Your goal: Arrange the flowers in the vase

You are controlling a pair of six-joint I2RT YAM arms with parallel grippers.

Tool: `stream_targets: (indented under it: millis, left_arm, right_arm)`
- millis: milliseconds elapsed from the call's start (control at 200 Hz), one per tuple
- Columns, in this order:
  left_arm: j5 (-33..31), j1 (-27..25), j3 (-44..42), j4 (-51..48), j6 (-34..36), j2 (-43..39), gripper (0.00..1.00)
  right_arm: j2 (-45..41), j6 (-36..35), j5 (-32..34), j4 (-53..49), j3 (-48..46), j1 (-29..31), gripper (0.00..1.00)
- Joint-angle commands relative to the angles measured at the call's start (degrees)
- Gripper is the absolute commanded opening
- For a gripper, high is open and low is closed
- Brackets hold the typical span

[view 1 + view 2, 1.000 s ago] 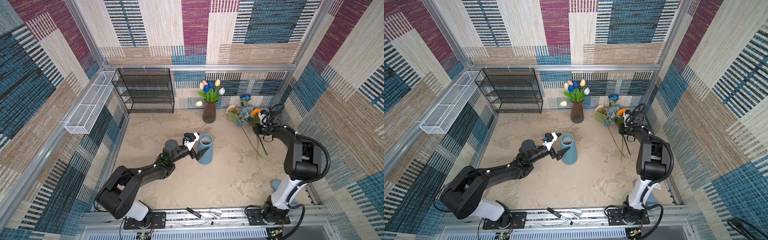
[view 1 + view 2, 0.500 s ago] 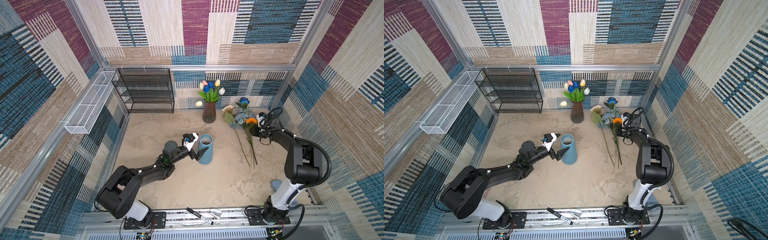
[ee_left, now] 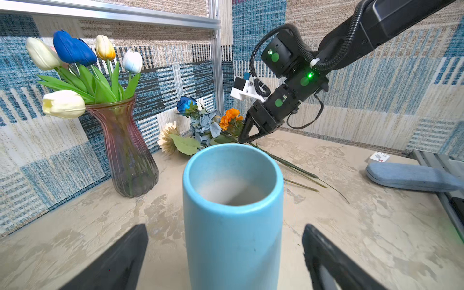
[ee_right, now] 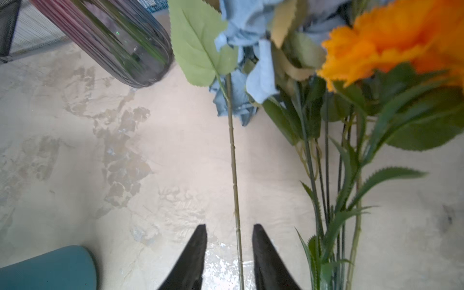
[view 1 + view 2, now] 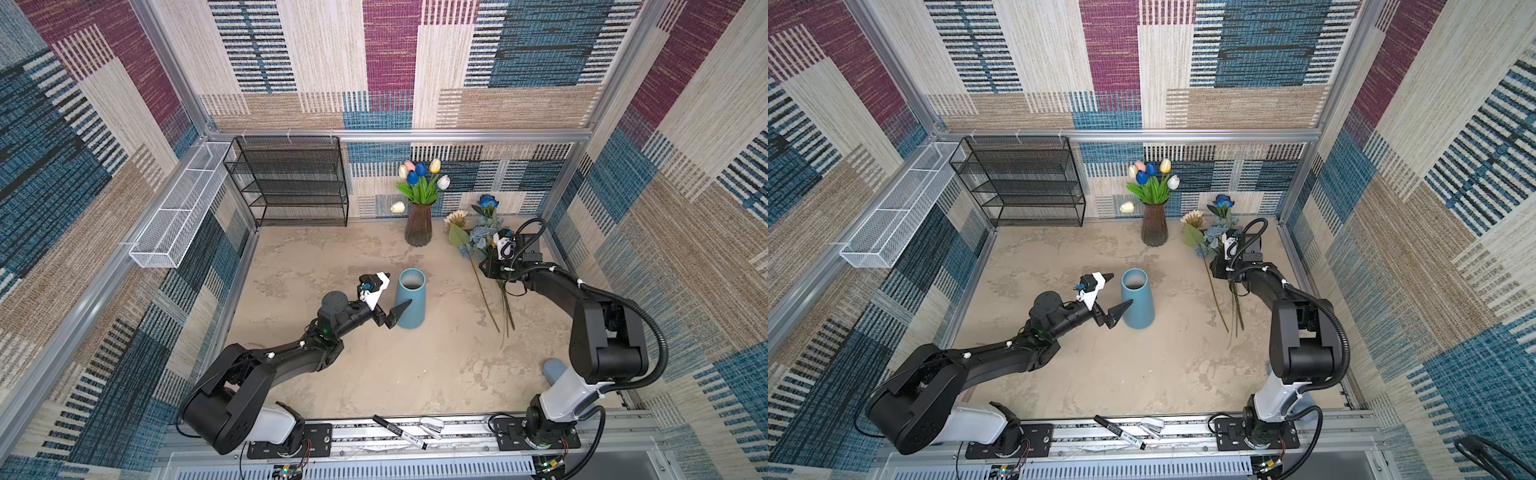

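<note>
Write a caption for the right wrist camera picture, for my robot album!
Right gripper, jaws open, straddles one thin green stem, beside an orange bloom and dusty-blue petals.

Black mesh shelf rack [image 5: 291, 183] at 11 o'clock of tabletop [image 5: 415, 374], against back wall. White mesh trough [image 5: 178, 208] on side rail, 10 o'clock. Black marker [image 5: 399, 432] on front rail, 6 o'clock; small pale object [image 5: 432, 424] just beside it, too small to name. Blue-grey oblong case [image 3: 411, 177] at 4 o'clock, small white box [image 3: 379, 157] near it. Walls [image 5: 390, 50]: patchwork of blue, maroon and beige.
</note>
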Motion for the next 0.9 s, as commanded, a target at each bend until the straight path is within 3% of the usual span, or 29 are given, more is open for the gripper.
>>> stream_targets:
  millis: [0,230,451,756,892]
  left_arm:
    - [-1.17,0.01,-0.83,-0.63,-0.81,-1.10,0.99]
    - [0.12,-0.07,-2.17,-1.41,-2.23,-3.37,0.99]
    - [-0.83,-0.16,-5.83,-6.86,-3.44,-9.69,0.99]
    - [-0.62,-0.16,-5.03,-5.30,-3.96,-8.01,0.99]
    - [0.36,-0.24,-4.42,-1.93,-5.13,-5.11,0.99]
  right_arm:
    - [2.93,-1.11,1.95,2.16,0.59,2.52,0.46]
    - [11.12,0.40,9.45,4.49,5.11,4.90,0.55]
    - [13.08,0.29,10.47,5.80,7.35,5.20,0.50]
    - [9.93,0.68,10.74,5.09,9.36,5.34,0.54]
    - [8.11,0.41,13.88,5.42,8.53,5.35,0.54]
